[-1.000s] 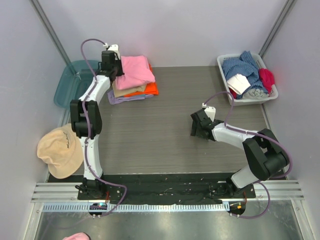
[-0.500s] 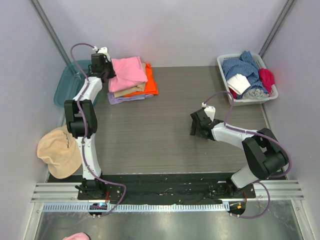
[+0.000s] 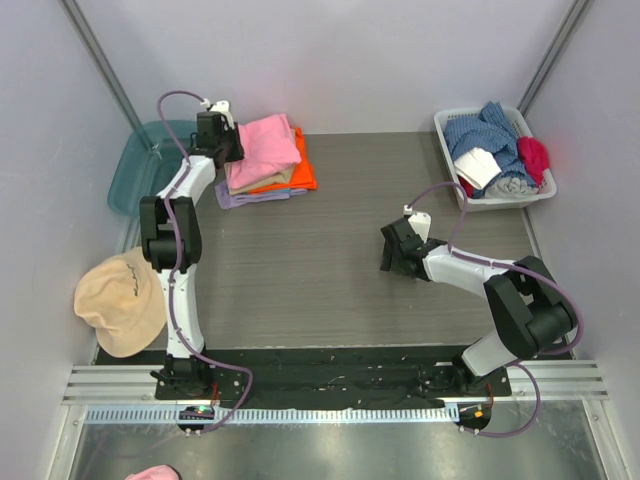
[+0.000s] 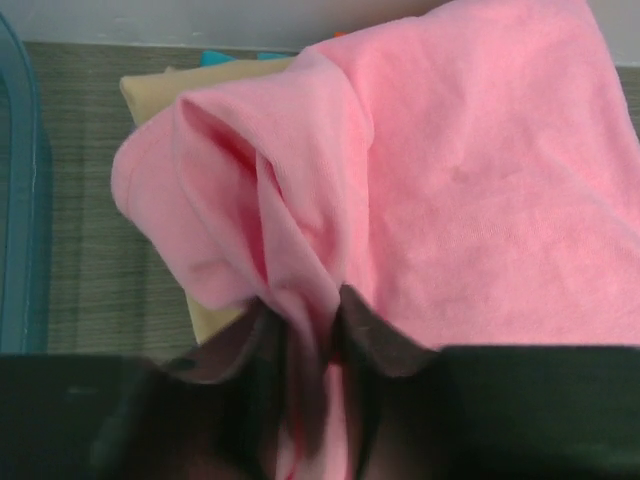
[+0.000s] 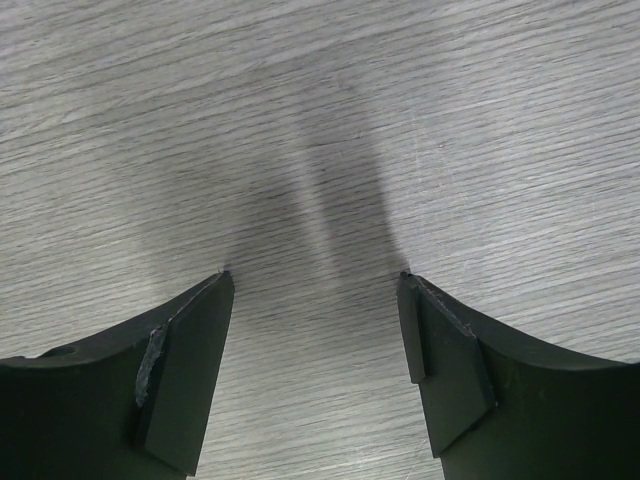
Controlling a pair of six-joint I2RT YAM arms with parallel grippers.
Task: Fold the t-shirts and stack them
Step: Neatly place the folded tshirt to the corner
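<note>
A stack of folded t-shirts lies at the back left of the table: bright pink t-shirt (image 3: 268, 140) on top, orange (image 3: 301, 173), tan (image 3: 257, 181) and lilac (image 3: 238, 199) beneath. My left gripper (image 3: 231, 148) sits at the stack's left edge, and in the left wrist view its jaws (image 4: 305, 312) pinch a bunched fold of the pink t-shirt (image 4: 470, 180). A tan t-shirt corner (image 4: 150, 88) peeks out beneath. My right gripper (image 3: 389, 256) rests low over bare table at centre right, open (image 5: 315, 285) with nothing between its fingers.
A teal bin (image 3: 138, 168) stands just left of the stack, its wall (image 4: 14, 200) close to my left gripper. A white basket (image 3: 446, 131) of loose clothes sits at the back right. A round tan cap (image 3: 120, 300) lies at the near left.
My left gripper drew the pink t-shirt's edge to the left, then came back right and slightly nearer; the pink t-shirt shifted with it. The right arm has not moved.
</note>
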